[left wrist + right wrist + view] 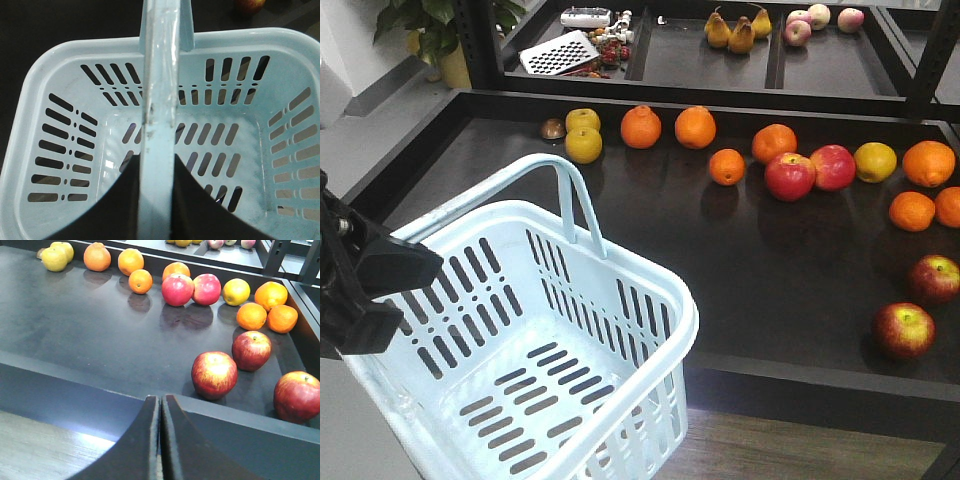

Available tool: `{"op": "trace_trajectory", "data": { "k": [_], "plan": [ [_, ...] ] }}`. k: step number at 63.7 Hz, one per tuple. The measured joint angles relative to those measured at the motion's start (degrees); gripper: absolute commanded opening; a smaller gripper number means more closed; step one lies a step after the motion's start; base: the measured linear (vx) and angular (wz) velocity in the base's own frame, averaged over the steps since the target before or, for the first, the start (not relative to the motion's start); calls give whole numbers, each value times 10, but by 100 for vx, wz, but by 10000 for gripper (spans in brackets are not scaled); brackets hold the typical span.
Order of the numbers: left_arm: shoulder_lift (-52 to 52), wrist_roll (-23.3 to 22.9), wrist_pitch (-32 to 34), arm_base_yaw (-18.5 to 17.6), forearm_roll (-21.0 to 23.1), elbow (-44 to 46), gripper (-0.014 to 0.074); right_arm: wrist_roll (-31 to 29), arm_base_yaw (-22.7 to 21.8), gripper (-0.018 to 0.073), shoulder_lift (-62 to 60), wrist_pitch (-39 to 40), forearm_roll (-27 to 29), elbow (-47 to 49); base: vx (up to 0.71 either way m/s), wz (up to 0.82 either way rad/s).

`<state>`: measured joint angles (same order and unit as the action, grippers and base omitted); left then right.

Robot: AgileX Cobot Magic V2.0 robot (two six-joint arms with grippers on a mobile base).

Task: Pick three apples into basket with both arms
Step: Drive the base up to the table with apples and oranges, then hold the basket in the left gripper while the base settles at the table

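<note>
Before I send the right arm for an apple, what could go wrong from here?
1. The right gripper is shut and low behind the table's raised edge; going straight ahead, it could hit that edge before the nearest apple.
2. That apple stands close to a second apple; a nudge might roll either one.
3. The left gripper holds the basket only by its hoop handle, so a dropped apple may tip it.

Pale blue-white basket (235, 40), slotted all over; dark red apples (214, 374) streaked yellow at four o'clock; bright oranges (97, 256) at twelve.
</note>
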<state>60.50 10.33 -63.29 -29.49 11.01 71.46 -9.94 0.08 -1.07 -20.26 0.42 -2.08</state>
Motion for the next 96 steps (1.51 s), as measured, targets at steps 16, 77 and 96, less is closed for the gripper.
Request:
{"op": "trace_trajectory", "data": {
  "k": [16, 77, 96],
  "plan": [
    [0, 0, 0, 0, 0, 0, -7, 0, 0, -8, 0, 0, 0, 0, 8, -3],
    [0, 0, 0, 0, 0, 0, -7, 0, 0, -8, 0, 0, 0, 0, 11, -11],
    [0, 0, 0, 0, 0, 0, -7, 0, 0, -8, 0, 0, 0, 0, 8, -8]
  ]
}}
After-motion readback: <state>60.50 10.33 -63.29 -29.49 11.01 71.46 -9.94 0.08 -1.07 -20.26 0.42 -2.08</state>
